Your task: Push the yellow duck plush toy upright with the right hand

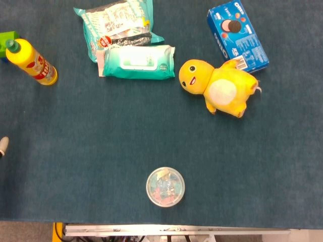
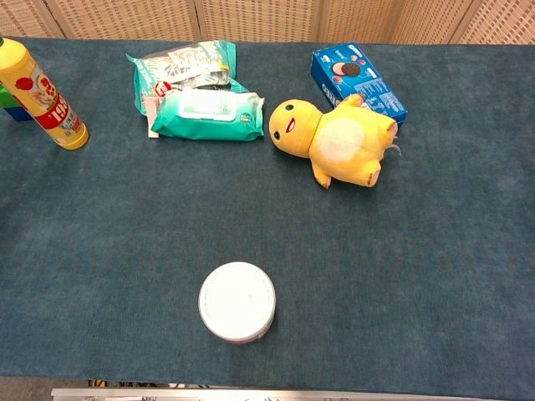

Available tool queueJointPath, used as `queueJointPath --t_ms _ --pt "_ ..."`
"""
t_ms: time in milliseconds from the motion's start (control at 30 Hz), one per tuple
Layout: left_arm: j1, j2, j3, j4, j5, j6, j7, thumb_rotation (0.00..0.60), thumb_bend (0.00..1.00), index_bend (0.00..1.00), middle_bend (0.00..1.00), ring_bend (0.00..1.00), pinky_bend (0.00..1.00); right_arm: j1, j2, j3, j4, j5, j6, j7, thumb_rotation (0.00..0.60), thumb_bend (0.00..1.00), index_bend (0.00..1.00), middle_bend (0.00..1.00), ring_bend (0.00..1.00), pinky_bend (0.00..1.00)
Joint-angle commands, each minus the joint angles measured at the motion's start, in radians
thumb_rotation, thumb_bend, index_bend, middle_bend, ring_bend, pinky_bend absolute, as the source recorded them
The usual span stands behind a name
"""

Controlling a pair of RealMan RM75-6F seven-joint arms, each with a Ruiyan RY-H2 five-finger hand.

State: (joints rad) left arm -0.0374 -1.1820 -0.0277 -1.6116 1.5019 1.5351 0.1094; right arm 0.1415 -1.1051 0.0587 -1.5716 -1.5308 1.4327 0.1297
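Observation:
The yellow duck plush toy lies on its back on the blue table cloth at the back right. Its head points left and its white belly faces up. One wing touches the blue cookie box behind it. My right hand shows in neither view. At the left edge of the head view a small pale tip pokes in, probably part of my left hand; the rest of it is out of frame.
A teal wipes pack and a snack bag lie at the back centre, left of the duck. A yellow bottle stands at the far left. A round lidded container sits near the front edge.

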Motion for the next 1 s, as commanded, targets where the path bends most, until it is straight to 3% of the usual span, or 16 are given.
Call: queueJointPath --t_ms 33,367,667,733,1000 --pt "0.0 -0.001 0.001 0.001 0.0 -0.001 -0.001 0.6 0.26 0.17 0.17 0.15 0.1 0.001 0.0 0.0 -0.002 0.0 -0.002 -0.002 0.6 0.0 0.0 0.06 0.0 0.0" --pt "0.012 0.003 0.006 0.003 0.005 0.014 -0.008 0.6 0.26 0.17 0.17 0.15 0.1 0.017 0.013 -0.003 -0.017 -0.028 -0.011 -0.013 0.6 0.0 0.0 0.06 0.0 0.0" --pt "0.017 0.004 0.008 -0.003 0.011 0.021 -0.005 0.6 0.26 0.17 0.17 0.15 0.1 0.096 0.037 -0.003 -0.068 -0.093 -0.09 -0.053 0.591 0.0 0.0 0.06 0.0 0.0" --pt "0.018 0.004 0.009 -0.005 0.013 0.022 -0.003 0.6 0.26 0.17 0.17 0.15 0.1 0.12 0.043 -0.003 -0.086 -0.099 -0.124 -0.056 0.555 0.0 0.0 0.06 0.0 0.0" --pt "0.027 0.006 0.015 -0.012 0.02 0.031 0.0 0.6 0.26 0.17 0.17 0.15 0.1 0.238 0.002 0.015 -0.104 -0.14 -0.25 -0.153 0.119 0.0 0.02 0.03 0.0 0.0"
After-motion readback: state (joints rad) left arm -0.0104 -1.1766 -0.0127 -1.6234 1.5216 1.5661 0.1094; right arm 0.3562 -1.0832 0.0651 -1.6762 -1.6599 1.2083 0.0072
